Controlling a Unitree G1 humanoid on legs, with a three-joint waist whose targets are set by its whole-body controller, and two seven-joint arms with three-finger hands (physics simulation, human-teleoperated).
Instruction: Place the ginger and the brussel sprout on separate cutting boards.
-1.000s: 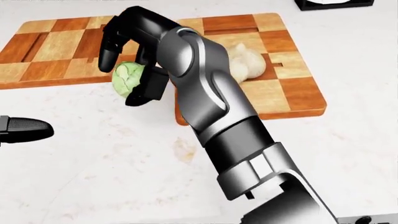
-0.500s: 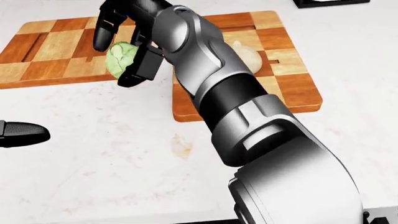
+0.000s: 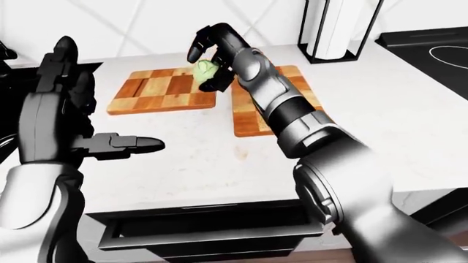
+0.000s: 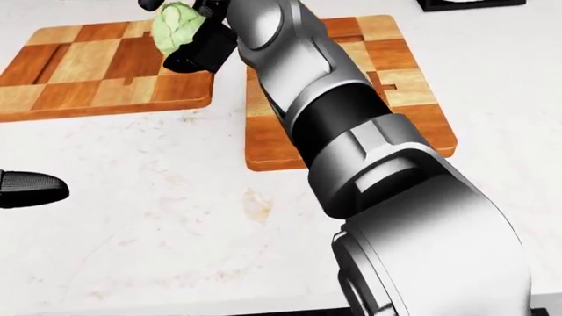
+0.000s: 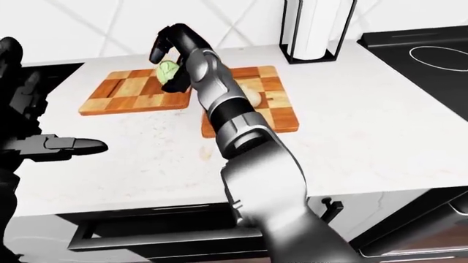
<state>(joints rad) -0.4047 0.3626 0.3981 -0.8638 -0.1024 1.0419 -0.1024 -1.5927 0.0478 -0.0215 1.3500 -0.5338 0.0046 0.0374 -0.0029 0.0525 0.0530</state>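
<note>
Your right hand [image 3: 208, 57] had its dark fingers [image 5: 156, 48] curled round the brussel sprout [image 4: 178, 26], pinching it against the thumb block, and it held the sprout above the left cutting board [image 3: 157, 94], over that board's right end, near the edge that faced the second board. From the eye views you could not tell whether the sprout touched the wood.

Two cutting boards lay on the white counter [image 4: 158, 217]. The right cutting board [image 5: 276, 112] sat just beside the left cutting board, with a narrow strip of counter between their facing edges. Your right forearm crossed the right board lengthwise and covered much of it. One pale lump, the ginger [image 5: 252, 97], showed on that board beside the arm in the right-eye view.

The left cutting board's checkered top was bare from its left edge to the sprout. Below the left cutting board the counter ran wide and unoccupied down to its lower edge, where a dark drawer front began.

Your left hand [image 3: 62, 118] stood well to the lower left of the left cutting board, holding nothing, its fingers spread: one pointed toward the boards, the others stood upright.

A single wire holder with a white roll [image 3: 338, 27] stood beyond the right board, and a black cooktop [image 5: 421, 52] lay at the far right.
</note>
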